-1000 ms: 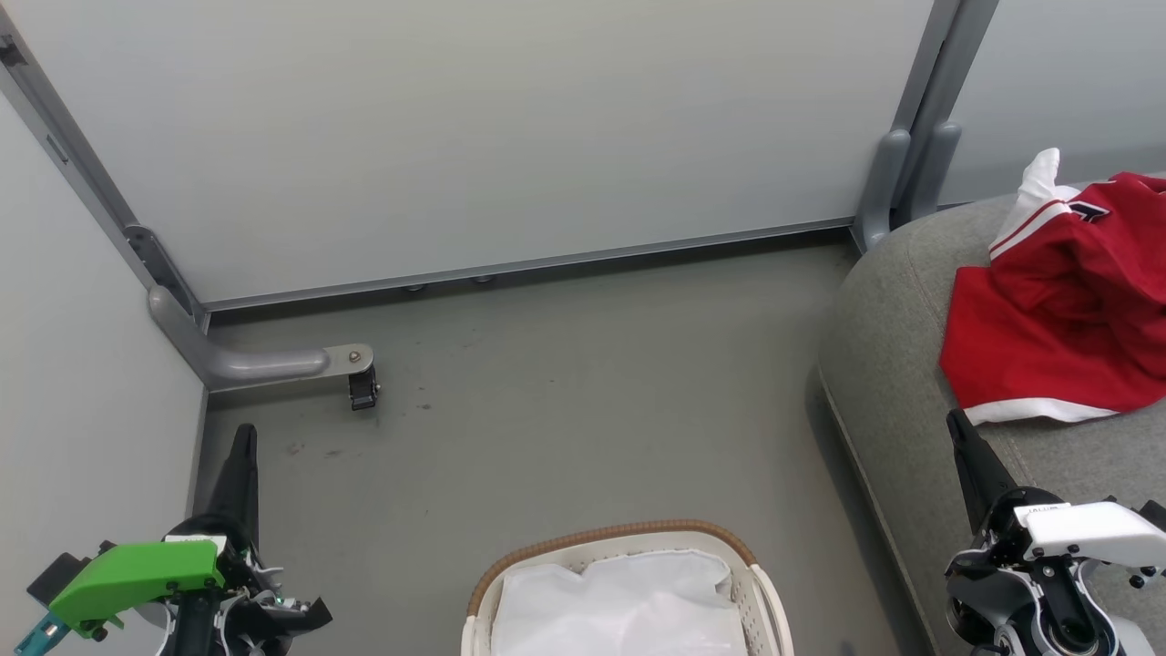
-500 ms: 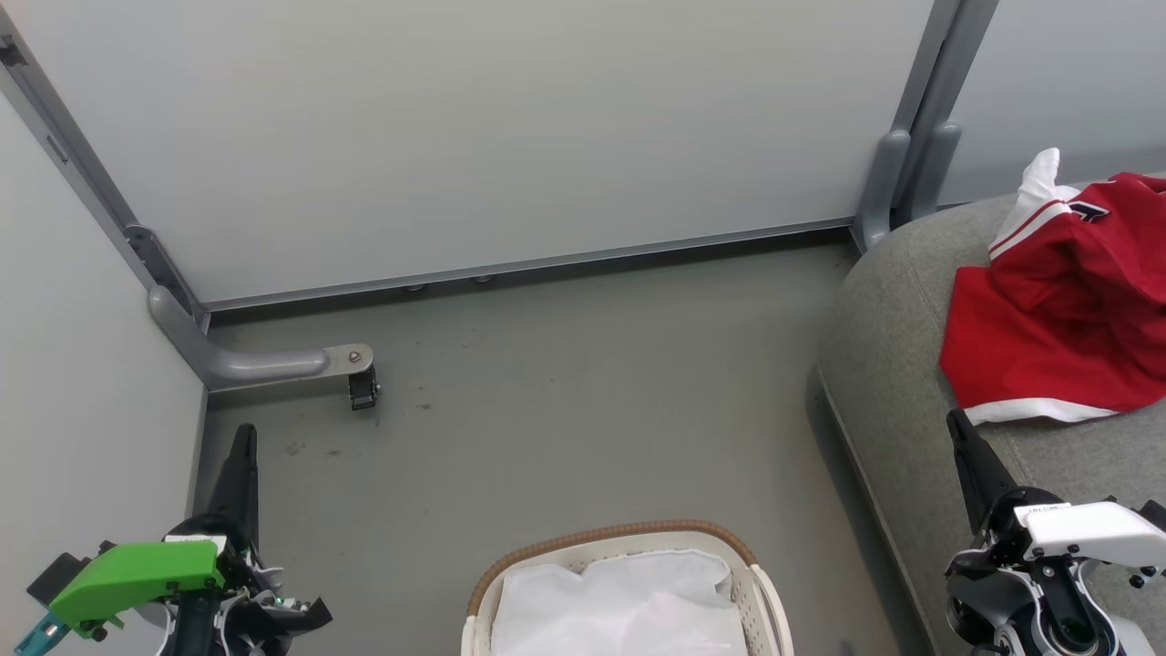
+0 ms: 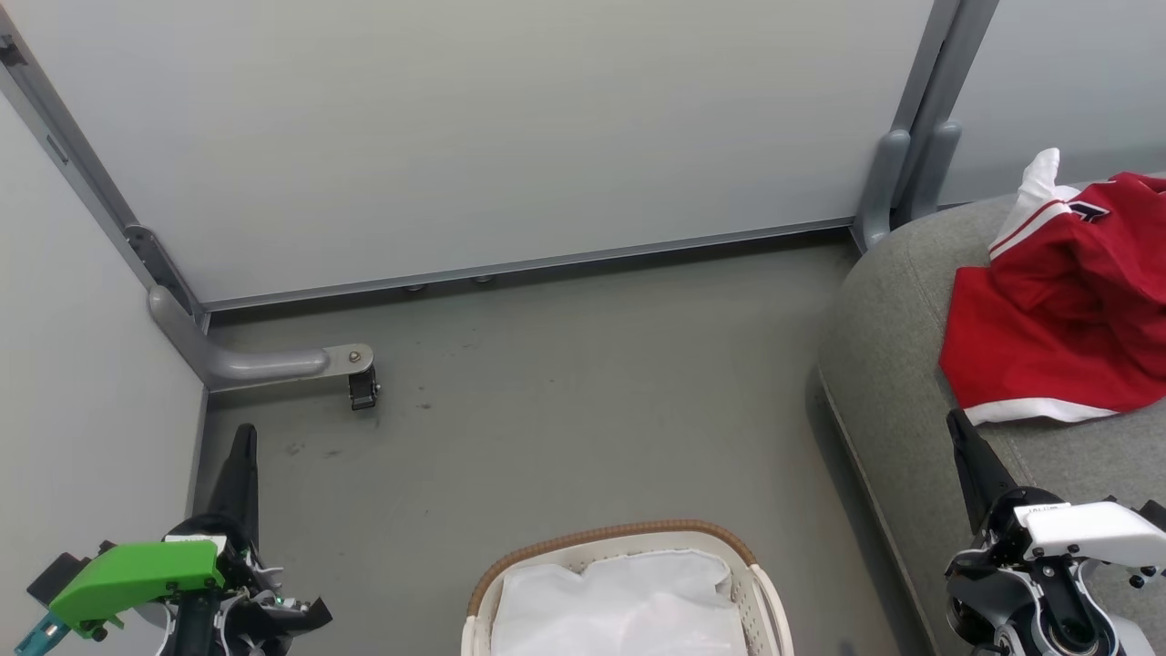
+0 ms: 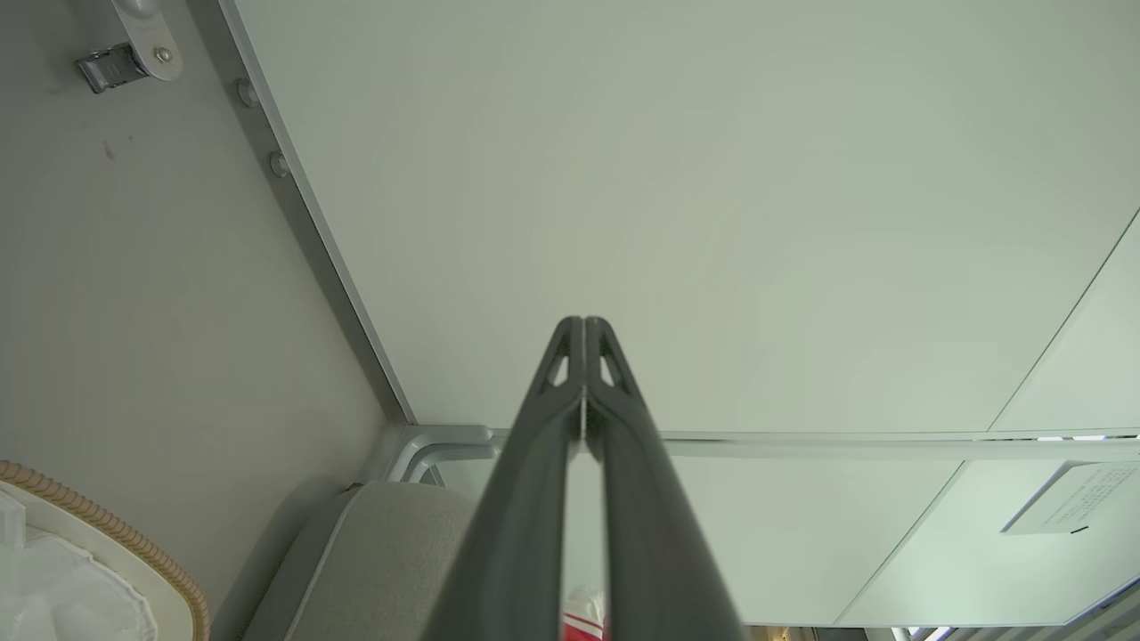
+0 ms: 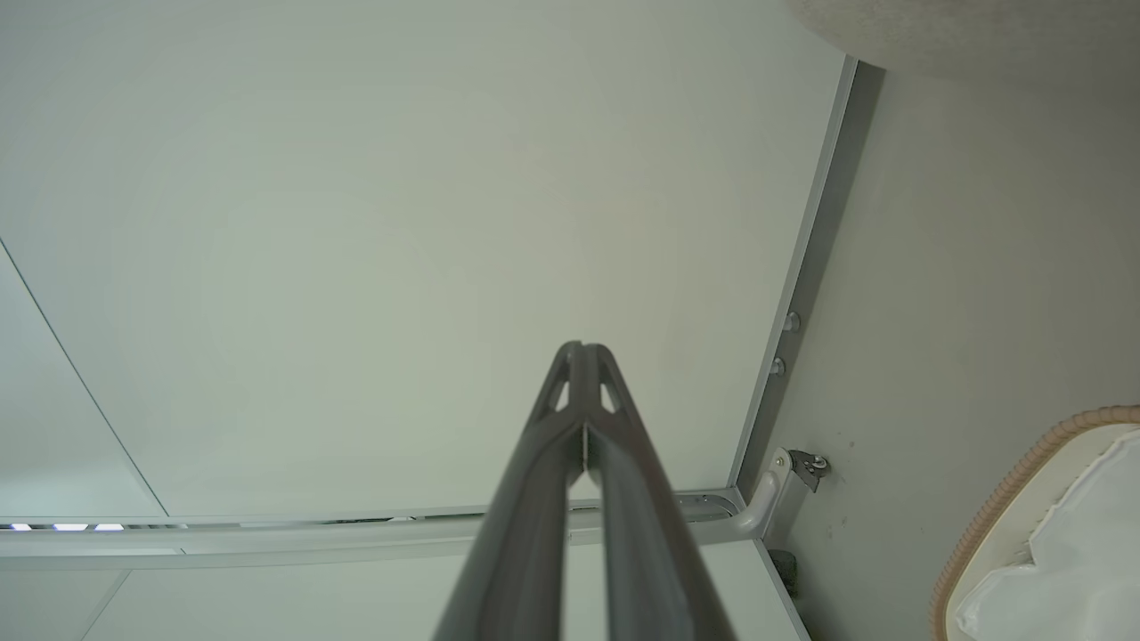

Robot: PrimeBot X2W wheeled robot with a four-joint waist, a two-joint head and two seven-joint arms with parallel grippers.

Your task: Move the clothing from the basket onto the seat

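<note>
Clothing (image 3: 1061, 319) crumpled on seat (image 3: 888, 364), white hem toward robot, near seat's left edge, basket (image 3: 619, 531) on open floor (image 3: 583, 383), left hand (image 3: 244, 430) and right hand (image 3: 955, 419) pinched together, empty.

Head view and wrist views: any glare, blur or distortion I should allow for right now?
Head view: soft even light, sharp; the clothing on the seat reads clearly, white fabric in the basket looks washed out. Left wrist view: wide-angle bends the wall rails. Right wrist view: same bending, no glare.
</note>
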